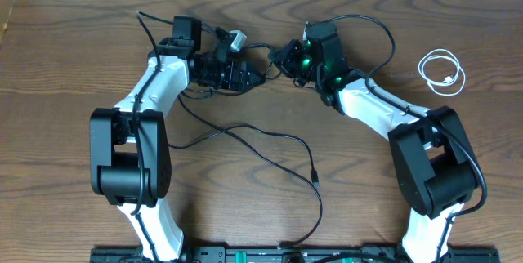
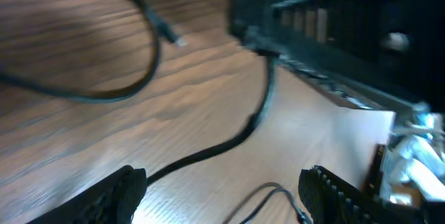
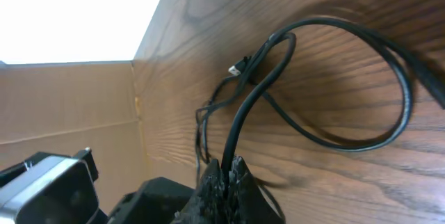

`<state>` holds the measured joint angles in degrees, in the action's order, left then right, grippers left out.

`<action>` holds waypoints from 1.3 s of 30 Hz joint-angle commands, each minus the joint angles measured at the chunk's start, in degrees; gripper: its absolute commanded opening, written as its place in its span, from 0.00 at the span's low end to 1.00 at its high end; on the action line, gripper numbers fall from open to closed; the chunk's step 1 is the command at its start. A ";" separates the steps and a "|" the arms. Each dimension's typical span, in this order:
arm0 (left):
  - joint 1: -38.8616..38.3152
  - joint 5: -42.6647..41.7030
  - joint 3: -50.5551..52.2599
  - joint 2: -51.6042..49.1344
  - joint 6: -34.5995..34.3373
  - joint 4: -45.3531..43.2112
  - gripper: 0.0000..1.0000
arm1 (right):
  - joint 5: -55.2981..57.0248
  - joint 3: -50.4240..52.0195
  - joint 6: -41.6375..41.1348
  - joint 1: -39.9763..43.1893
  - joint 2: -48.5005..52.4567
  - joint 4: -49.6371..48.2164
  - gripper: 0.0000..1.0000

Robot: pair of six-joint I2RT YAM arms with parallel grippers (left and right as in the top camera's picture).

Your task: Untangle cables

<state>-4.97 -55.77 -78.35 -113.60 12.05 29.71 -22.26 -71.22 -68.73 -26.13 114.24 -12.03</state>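
Cables (image 1: 282, 136): the two black ones lie mid-counter (image 1: 82, 42) and are bunched up between the two arms. The white cable (image 1: 442, 52) is coiled on its own at far right, well apart, so no worry there.

R end effector (image 3: 226, 172) is clamped on a black cable (image 3: 240, 123), which runs up out of the tips to a crossing beside a small plug (image 3: 240, 65). L end effector (image 2: 222, 189) has its fingers spread wide w/ nothing between them. A thin cord (image 2: 261, 196) and a thicker black one (image 2: 208, 151) lie on the wood below it.

Main risks, imo:
- Only one side is anchored. If I pull w/ R, the whole bunch prob drags along instead of opening up.
- Pulling straight back could cinch that crossing tighter, and the plug may catch in the loop.
- Overhead shows a black loop round the R arm's far side. It's the arm's own wiring and moves with it, so no worry there.
- L closing blind could pinch both strands at once, or the wrong one. L cam is blurry, so I can't tell which strand is which.
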 commanded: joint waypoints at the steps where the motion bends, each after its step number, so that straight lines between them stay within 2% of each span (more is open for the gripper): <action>1: 0.13 -5.05 -0.15 -0.20 3.39 -0.04 0.76 | -1.97 -0.33 -3.80 -0.42 -1.18 -2.05 0.01; 6: 0.13 -1.90 -0.15 -0.20 3.37 -0.24 0.75 | -3.87 -0.33 -5.18 -1.14 -1.18 -4.48 0.01; 9: 0.13 -1.16 -0.15 -0.20 3.34 -0.26 0.71 | -3.87 -0.33 -5.18 -1.42 -1.18 -4.46 0.01; 33: 0.20 1.03 -0.15 -0.20 3.34 -0.90 0.69 | -5.14 -0.33 -5.97 -3.58 -1.18 -4.46 0.01; 36: 0.57 1.01 -0.15 -0.20 3.34 -0.90 0.60 | -5.14 -0.33 -5.75 -3.58 -1.18 -4.44 0.01; 37: 0.83 1.01 -0.15 -0.20 3.32 -0.87 0.52 | -5.14 -0.33 -5.75 -3.58 -1.18 -4.44 0.01; 39: 1.42 0.98 -0.15 -0.20 3.32 -0.87 0.42 | -5.14 -0.33 -5.75 -3.58 -1.18 -4.42 0.01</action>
<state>-4.69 -55.09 -78.35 -113.60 14.52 28.84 -26.81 -71.22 -74.39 -29.45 114.24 -16.36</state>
